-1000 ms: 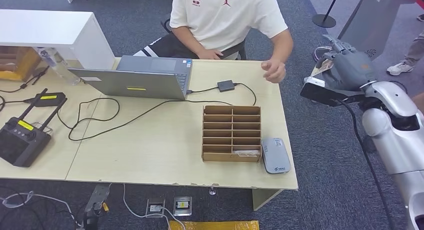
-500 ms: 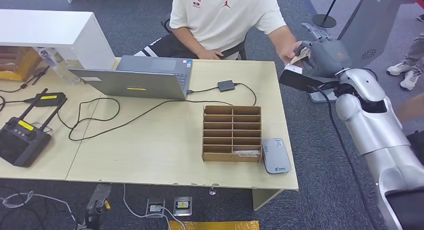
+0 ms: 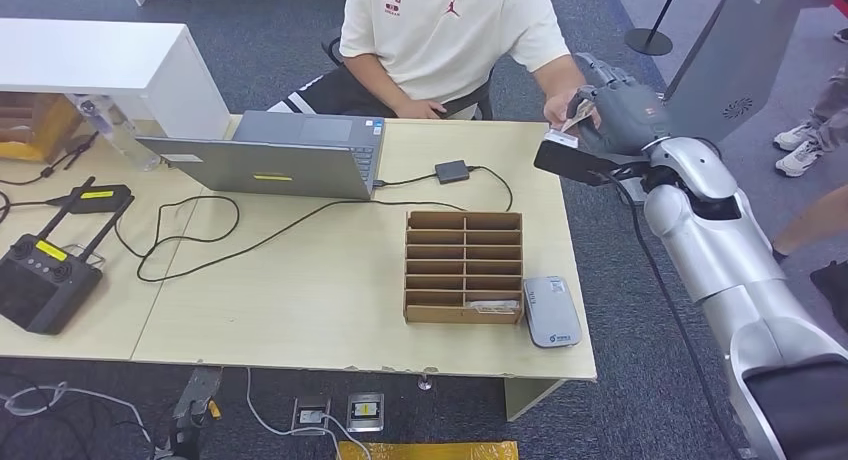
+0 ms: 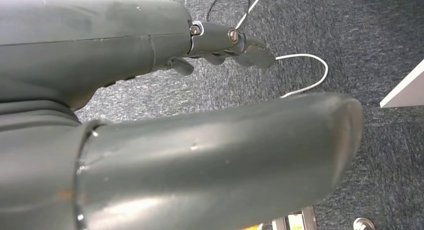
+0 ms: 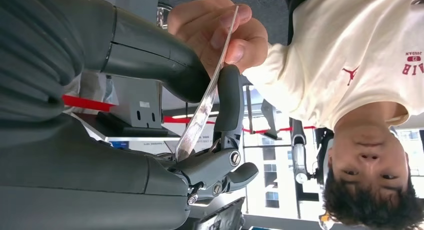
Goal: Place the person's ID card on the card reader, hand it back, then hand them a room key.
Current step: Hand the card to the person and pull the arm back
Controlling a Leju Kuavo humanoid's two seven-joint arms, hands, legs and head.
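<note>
This is an office or lab floor fitted out as a mock hotel reception. Grey carpet [image 3: 260, 50] covers the floor, and a pale wooden bench [image 3: 300, 290] carries an open laptop [image 3: 275, 160], trailing black cables [image 3: 230, 242], a remote controller [image 3: 40, 280] at its left end, a cardboard sorting rack [image 3: 463, 265] and a small grey card reader [image 3: 551, 311]. A person [image 3: 445, 35] sits at the far side. A queue-barrier post [image 3: 655, 25] and a grey kiosk [image 3: 740, 50] stand far right.

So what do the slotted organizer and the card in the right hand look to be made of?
Slotted organizer: likely cardboard or thin wood, matte brown with raw-looking dividers. Card, gripped by the right hand and the person's hand: probably glossy plastic, thin, stiff and straight edge-on.
</note>
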